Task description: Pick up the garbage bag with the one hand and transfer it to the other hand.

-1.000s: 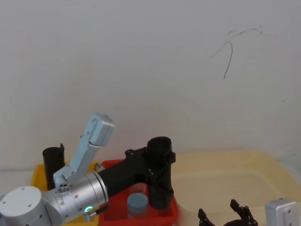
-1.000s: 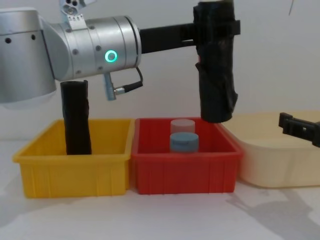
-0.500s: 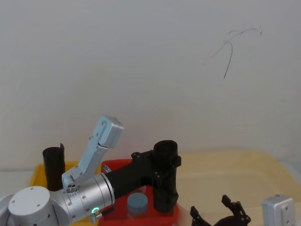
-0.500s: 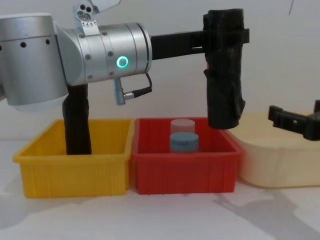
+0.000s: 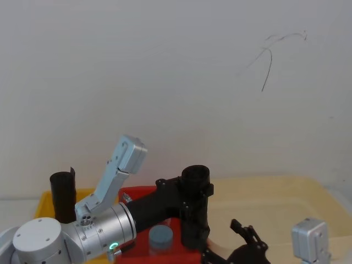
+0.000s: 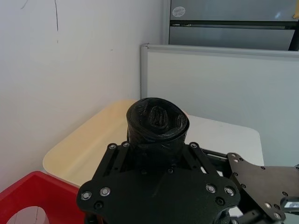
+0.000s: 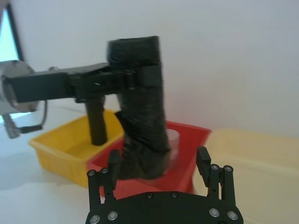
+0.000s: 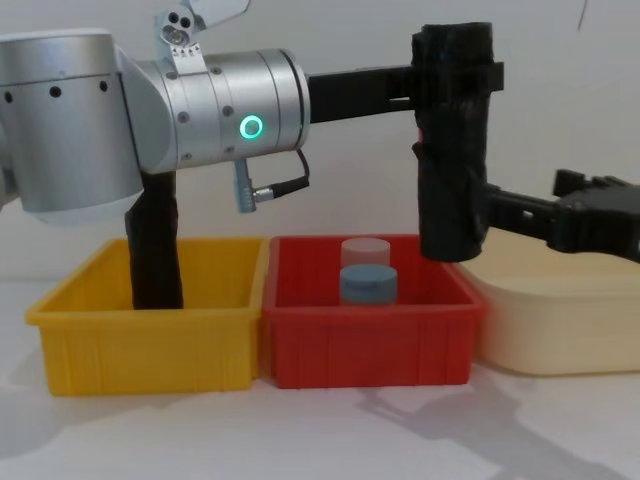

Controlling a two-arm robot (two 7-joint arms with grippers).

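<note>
The garbage bag (image 8: 455, 150), a tall matte-black wrinkled roll, hangs upright over the right end of the red bin (image 8: 370, 350). My left gripper (image 8: 456, 75) is shut on its upper part, reaching in from the left on a silver arm with a glowing green ring. The same bag (image 7: 140, 107) appears in the right wrist view, its lower half between the spread fingers of my right gripper (image 7: 158, 163). That right gripper (image 8: 490, 210) comes in from the right, open, its tips level with the bag's lower part. From the head, the bag (image 5: 195, 214) stands beside the right gripper (image 5: 223, 242).
A second black roll (image 8: 155, 250) stands in the yellow bin (image 8: 150, 350) on the left. The red bin holds a blue puck (image 8: 368, 283) and a clear one behind it. A cream tub (image 8: 560, 320) sits to the right, under my right arm. A white wall is behind.
My right gripper has travelled left from over the cream tub until its fingers reach the bag's lower part. The left arm has carried the bag slightly to the right.
</note>
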